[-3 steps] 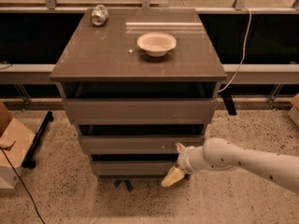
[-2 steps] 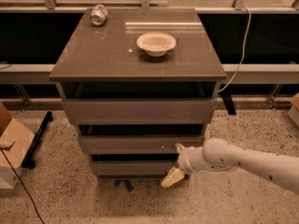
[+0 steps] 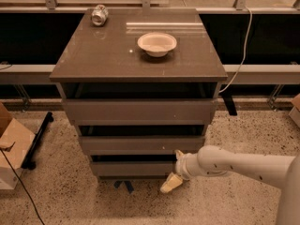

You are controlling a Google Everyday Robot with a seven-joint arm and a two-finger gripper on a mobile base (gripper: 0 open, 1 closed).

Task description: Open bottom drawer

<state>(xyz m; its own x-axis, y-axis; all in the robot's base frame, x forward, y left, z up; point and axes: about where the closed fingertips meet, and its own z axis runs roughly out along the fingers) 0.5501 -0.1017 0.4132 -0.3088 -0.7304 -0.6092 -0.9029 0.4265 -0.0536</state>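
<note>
The bottom drawer (image 3: 133, 168) is the lowest and narrowest grey-brown front of the three in the cabinet, plain and without a handle. A dark gap shows above it. My gripper (image 3: 174, 168) is at the drawer's right end, reaching in from the right on a white arm (image 3: 239, 165). One pale fingertip (image 3: 179, 153) sits at the drawer's top right corner and the other (image 3: 169, 183) hangs below its lower edge, so the fingers are spread apart around the drawer's right end.
The cabinet top (image 3: 108, 55) carries a white bowl (image 3: 157, 43) and a tipped metal can (image 3: 99, 15). A cardboard box (image 3: 11, 146) and a black stand foot (image 3: 37, 135) lie on the speckled floor at left. A cable (image 3: 241, 50) hangs at right.
</note>
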